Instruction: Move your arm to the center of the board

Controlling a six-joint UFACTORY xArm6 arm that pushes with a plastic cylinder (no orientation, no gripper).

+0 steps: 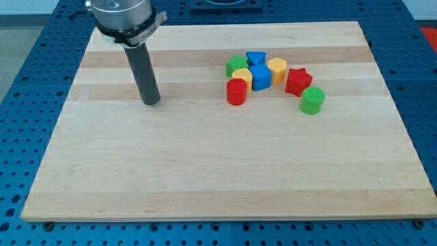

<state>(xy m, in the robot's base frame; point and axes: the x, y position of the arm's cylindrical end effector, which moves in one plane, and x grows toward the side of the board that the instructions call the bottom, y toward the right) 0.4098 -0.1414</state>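
Note:
My tip (151, 102) rests on the wooden board (205, 171) in its upper left part, well to the left of the blocks. The blocks cluster at the upper right of centre: a green star (235, 65), a blue block (256, 58), a yellow block (276, 69), a blue cube (260, 77), a yellow block (242, 74), a red cylinder (236, 91), a red star (298, 80) and a green cylinder (313, 100). The red cylinder is the block nearest my tip, about a hand's width to its right.
The board lies on a blue perforated table (34, 82) that shows on all sides. The arm's metal flange (123, 15) hangs over the board's upper left edge.

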